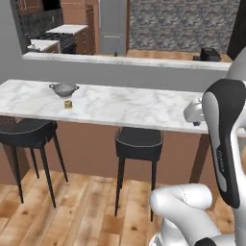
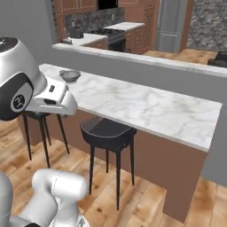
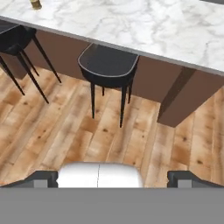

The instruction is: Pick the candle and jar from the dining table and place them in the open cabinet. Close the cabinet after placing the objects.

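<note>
A long white marble dining table (image 1: 120,105) on a brown base spans the scene above a wood floor (image 3: 87,131). Two black stools (image 1: 138,143) are tucked beneath it. A steel colander (image 1: 64,89) sits near its far left end, the small gold candle (image 1: 68,104) just beside it. The gripper (image 3: 112,178) hangs above the floor, jaws spread wide, holding nothing.
</note>
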Robot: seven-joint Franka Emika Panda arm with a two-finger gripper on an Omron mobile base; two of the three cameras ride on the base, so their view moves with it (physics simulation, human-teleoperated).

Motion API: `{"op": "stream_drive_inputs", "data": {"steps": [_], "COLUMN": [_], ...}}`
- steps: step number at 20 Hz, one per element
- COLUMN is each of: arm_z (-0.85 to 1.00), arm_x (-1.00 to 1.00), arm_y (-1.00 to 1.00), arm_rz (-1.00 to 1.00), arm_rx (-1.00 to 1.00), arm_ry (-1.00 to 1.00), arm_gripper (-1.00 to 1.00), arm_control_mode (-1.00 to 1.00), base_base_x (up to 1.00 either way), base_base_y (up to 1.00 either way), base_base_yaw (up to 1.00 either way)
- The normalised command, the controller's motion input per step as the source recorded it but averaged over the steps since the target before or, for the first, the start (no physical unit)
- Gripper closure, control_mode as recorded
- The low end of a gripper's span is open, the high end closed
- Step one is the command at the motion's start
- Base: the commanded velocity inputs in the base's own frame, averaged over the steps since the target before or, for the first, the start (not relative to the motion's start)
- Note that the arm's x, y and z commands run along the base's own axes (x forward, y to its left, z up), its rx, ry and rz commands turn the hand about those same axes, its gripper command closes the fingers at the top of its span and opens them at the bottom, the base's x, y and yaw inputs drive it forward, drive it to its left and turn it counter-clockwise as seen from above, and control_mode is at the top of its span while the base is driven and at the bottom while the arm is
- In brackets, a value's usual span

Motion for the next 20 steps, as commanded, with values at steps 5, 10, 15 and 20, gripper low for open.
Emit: {"op": "stream_drive_inputs", "data": {"steps": [5,10,15,20], "arm_z": [0.00,0.00,0.00,0.00], "arm_x": [0.00,0.00,0.00,0.00], "arm_y": [0.00,0.00,0.00,0.00], "arm_rz": [0.00,0.00,0.00,0.00], "arm_rx": [0.00,0.00,0.00,0.00], "arm_ry": [0.00,0.00,0.00,0.00], "arm_gripper": [-1.00,-1.00,-1.00,-1.00], "arm_control_mode": [1.00,1.00,1.00,1.00], "base_base_x": [0.09,0.26,0.28,0.42], "base_base_y": [1.00,1.00,1.00,0.83], "base_base_yaw": [-0.30,-0.30,-0.28,-0.18]}}
